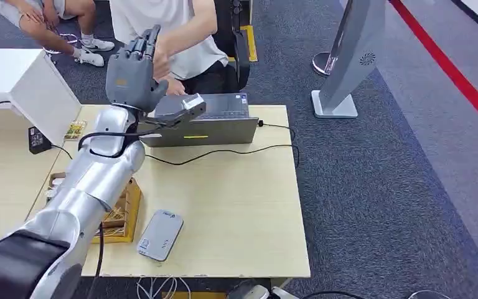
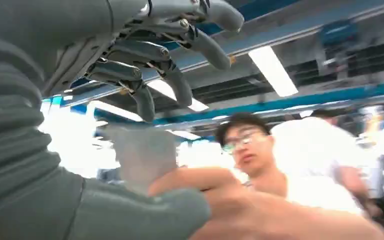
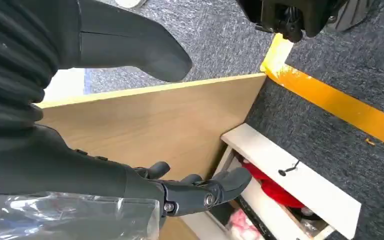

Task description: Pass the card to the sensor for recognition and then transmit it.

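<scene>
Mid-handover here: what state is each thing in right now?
left hand: raised, fingers spread.
card: upright by its thumb, a person's hand on it; grip unclear.
right hand: hanging by the table edge, holding nothing.
laptop: open, yellow strip on its lid.
flat grey unit: lying on the table.

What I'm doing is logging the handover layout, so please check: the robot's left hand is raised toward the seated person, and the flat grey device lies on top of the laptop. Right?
Not quite. The left hand is raised toward the person, but the flat grey device lies on the table near its front edge, beside the wooden box, well apart from the laptop. The head view shows this.
</scene>
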Action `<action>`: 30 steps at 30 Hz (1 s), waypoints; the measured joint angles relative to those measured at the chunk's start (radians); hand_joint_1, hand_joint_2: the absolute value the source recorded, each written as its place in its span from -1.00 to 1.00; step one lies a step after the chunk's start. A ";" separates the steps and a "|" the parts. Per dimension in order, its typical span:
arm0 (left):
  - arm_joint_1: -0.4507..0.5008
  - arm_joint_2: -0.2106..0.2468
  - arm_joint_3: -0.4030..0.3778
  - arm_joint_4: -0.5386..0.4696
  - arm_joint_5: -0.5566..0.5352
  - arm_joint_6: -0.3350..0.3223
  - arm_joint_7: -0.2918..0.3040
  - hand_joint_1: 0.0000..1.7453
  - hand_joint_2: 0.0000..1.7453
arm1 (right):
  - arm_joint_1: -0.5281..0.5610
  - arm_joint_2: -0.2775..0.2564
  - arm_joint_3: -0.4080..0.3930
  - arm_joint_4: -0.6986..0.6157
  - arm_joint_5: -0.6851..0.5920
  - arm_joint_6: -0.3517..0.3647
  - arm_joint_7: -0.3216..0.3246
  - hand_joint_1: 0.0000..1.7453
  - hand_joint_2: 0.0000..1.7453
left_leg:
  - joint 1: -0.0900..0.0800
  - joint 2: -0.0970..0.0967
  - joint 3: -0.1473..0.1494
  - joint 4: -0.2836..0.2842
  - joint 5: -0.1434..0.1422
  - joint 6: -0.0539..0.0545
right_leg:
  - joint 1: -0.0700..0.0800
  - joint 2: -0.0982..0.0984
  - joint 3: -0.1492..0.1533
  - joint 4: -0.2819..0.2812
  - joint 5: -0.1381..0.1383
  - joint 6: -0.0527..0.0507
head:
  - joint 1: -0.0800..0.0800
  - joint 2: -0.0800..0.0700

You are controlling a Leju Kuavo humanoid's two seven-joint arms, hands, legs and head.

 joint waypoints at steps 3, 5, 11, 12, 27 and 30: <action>0.075 0.011 0.000 -0.107 0.047 -0.008 -0.026 -1.00 1.00 | 0.000 0.000 0.000 0.000 -0.009 -0.002 0.012 -1.00 1.00 | 0.000 0.000 0.000 0.000 0.000 0.000 | 0.000 0.001 0.000 0.000 0.000 0.000 | 0.000 0.000; 0.126 0.023 -0.002 -0.183 0.068 -0.019 -0.032 -1.00 1.00 | 0.000 0.000 0.000 0.000 -0.010 -0.003 0.015 -1.00 1.00 | 0.000 0.000 0.000 0.000 0.000 0.000 | 0.000 0.001 -0.001 0.000 0.000 0.000 | 0.000 0.000; 0.206 0.049 -0.012 -0.318 0.088 -0.047 -0.034 -1.00 1.00 | 0.000 0.000 0.000 0.000 -0.013 -0.007 0.025 -1.00 1.00 | 0.000 0.000 0.000 -0.001 0.000 0.000 | 0.000 0.000 -0.001 0.000 0.000 0.000 | 0.000 0.000; 0.212 0.051 -0.013 -0.332 0.088 -0.049 -0.034 -1.00 1.00 | 0.000 0.000 0.000 0.000 -0.013 -0.007 0.025 -1.00 1.00 | 0.000 0.000 0.000 -0.001 0.000 0.000 | 0.000 0.000 -0.001 0.000 0.000 0.000 | 0.000 0.000; 0.553 0.239 -0.087 -0.829 0.180 -0.045 -0.128 -1.00 1.00 | 0.001 0.000 -0.004 0.004 -0.053 -0.027 0.068 -1.00 1.00 | 0.000 0.003 -0.001 -0.002 -0.001 -0.002 | 0.000 0.003 -0.003 0.000 -0.001 -0.001 | -0.001 0.000; 0.634 0.300 -0.105 -0.913 0.207 -0.084 -0.154 -1.00 1.00 | 0.001 0.000 -0.005 0.005 -0.064 -0.035 0.075 -1.00 1.00 | 0.000 0.003 -0.001 -0.002 -0.001 -0.002 | 0.000 0.003 -0.004 0.000 -0.002 -0.002 | -0.001 0.000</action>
